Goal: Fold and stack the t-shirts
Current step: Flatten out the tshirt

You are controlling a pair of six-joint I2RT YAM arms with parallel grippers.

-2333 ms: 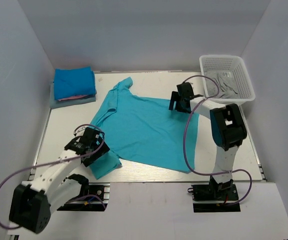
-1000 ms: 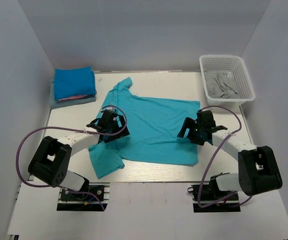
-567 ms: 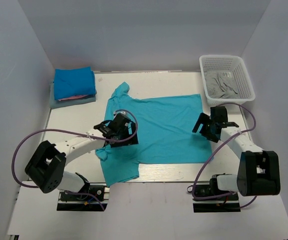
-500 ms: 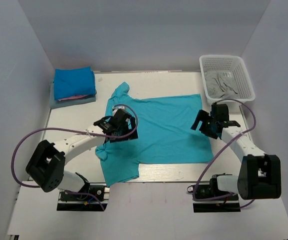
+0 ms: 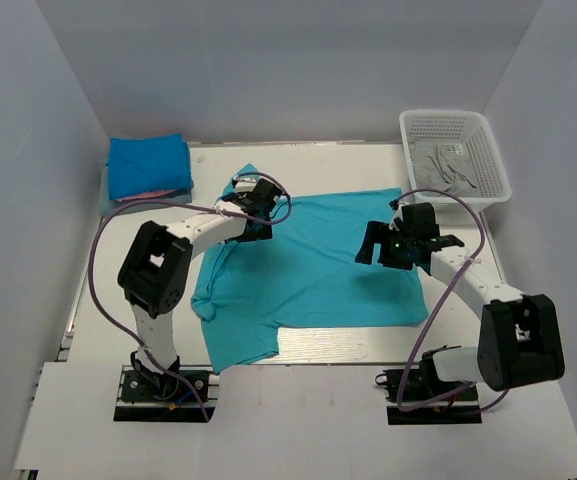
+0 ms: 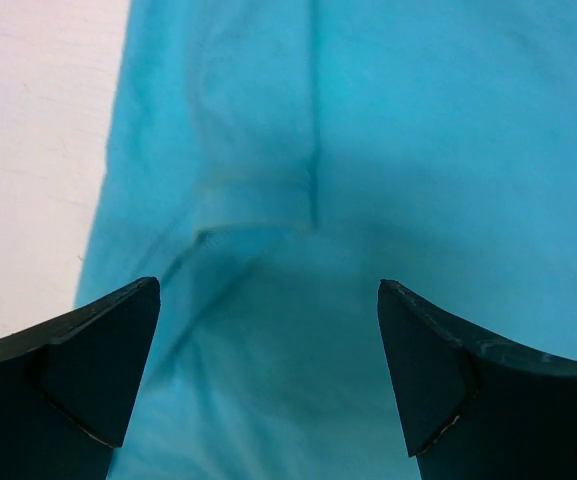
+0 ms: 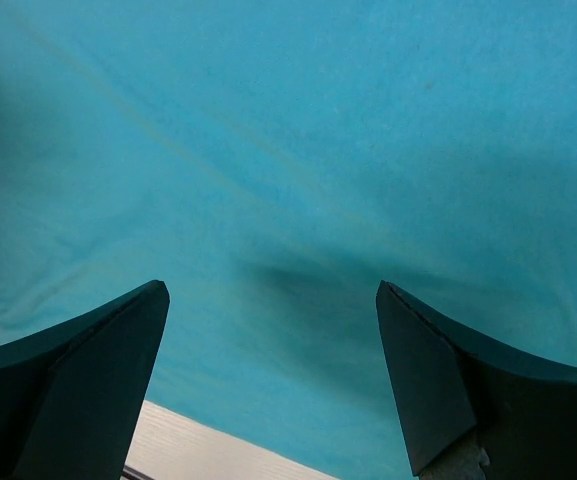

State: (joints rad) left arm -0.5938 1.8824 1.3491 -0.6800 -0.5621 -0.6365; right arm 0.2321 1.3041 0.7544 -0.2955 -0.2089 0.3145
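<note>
A bright turquoise t-shirt [image 5: 303, 265] lies spread flat across the middle of the table, one sleeve at the far left, the other at the near left edge. My left gripper [image 5: 260, 205] hovers open over its far-left shoulder; its view shows a sleeve seam [image 6: 313, 160] between the wide jaws. Over the shirt's right part, my right gripper [image 5: 383, 243] stands open, with only turquoise cloth [image 7: 288, 180] between its fingers. A folded stack of t-shirts [image 5: 148, 172], deep blue on pink on grey-blue, rests at the far left corner.
A white lattice basket [image 5: 455, 158] at the far right holds crumpled grey fabric [image 5: 446, 170]. White table [image 5: 138, 255] shows left of the shirt and along the near edge [image 7: 218, 450]. Grey walls enclose three sides.
The shirt was slid rightward and flattened. Since then my left gripper has swung from the shirt's near-left area to its far-left shoulder; my right gripper has moved a little left over the cloth.
</note>
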